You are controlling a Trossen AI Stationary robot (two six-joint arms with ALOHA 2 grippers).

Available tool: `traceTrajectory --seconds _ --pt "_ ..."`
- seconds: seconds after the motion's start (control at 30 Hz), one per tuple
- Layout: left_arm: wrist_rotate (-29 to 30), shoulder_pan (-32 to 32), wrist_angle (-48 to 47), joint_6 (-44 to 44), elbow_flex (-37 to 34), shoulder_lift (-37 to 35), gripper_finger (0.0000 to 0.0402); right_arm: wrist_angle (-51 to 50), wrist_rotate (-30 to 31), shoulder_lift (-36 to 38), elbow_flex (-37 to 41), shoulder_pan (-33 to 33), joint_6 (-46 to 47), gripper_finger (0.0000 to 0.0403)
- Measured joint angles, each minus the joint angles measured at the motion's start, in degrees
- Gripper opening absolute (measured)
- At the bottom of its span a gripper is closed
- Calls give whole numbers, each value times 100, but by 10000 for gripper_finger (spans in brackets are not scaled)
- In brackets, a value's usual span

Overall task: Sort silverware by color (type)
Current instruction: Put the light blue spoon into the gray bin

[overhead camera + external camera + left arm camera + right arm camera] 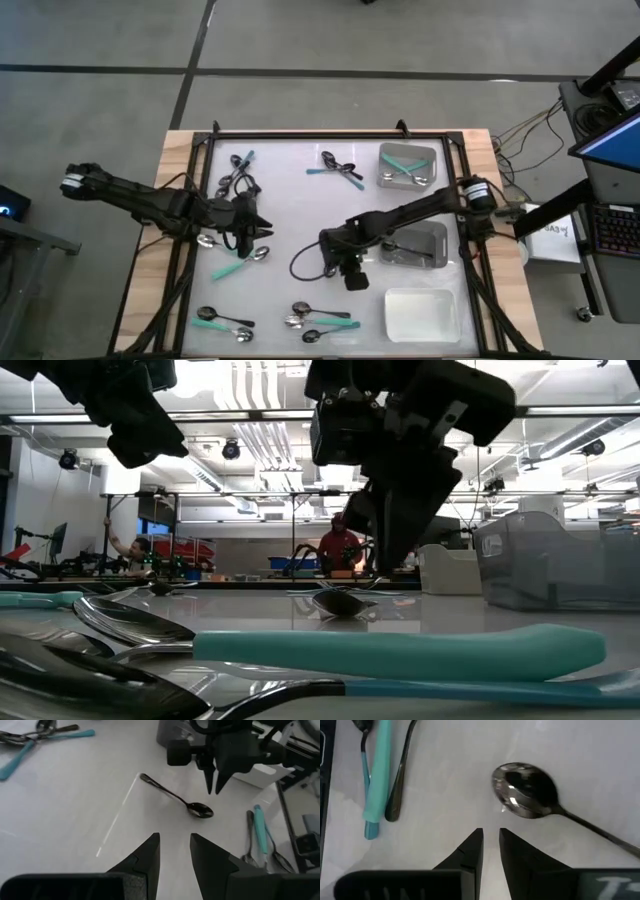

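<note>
An all-metal spoon (176, 796) lies flat on the white table between my two grippers, its bowl (526, 790) turned up. My right gripper (490, 833) hovers just beside the bowl, pointing steeply down, fingers a narrow gap apart with nothing between them; it also shows in the left wrist view (214, 787) and from above (323, 243). My left gripper (174, 840) waits open over the table's left part (263, 228), holding nothing. More silverware lies in loose groups: far left (240, 170), far middle (340, 168), near left (222, 320) and near middle (320, 322).
A grey tray (432, 152) with teal-handled spoons stands at the far right, a second grey tray (440, 232) with metal spoons sits under the right arm, and a white tray (422, 312) is at the near right. A teal-handled spoon (375, 780) lies close to my right gripper.
</note>
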State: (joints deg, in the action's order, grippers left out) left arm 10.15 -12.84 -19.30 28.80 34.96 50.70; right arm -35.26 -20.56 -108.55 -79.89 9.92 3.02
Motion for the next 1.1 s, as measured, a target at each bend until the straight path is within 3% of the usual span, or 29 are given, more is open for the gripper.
traceTrajectory --seconds 0.37,0.77,1.1 --pt "-28 -46 19 44 2 2 90 71 -13 -193 -366 292 228 54" --pt "-6 -46 901 136 4 92 90 1261 -6 -401 -417 1056 689 54" --pt "-17 -46 1004 440 4 108 90 1724 294 -886 -438 1492 626 54"
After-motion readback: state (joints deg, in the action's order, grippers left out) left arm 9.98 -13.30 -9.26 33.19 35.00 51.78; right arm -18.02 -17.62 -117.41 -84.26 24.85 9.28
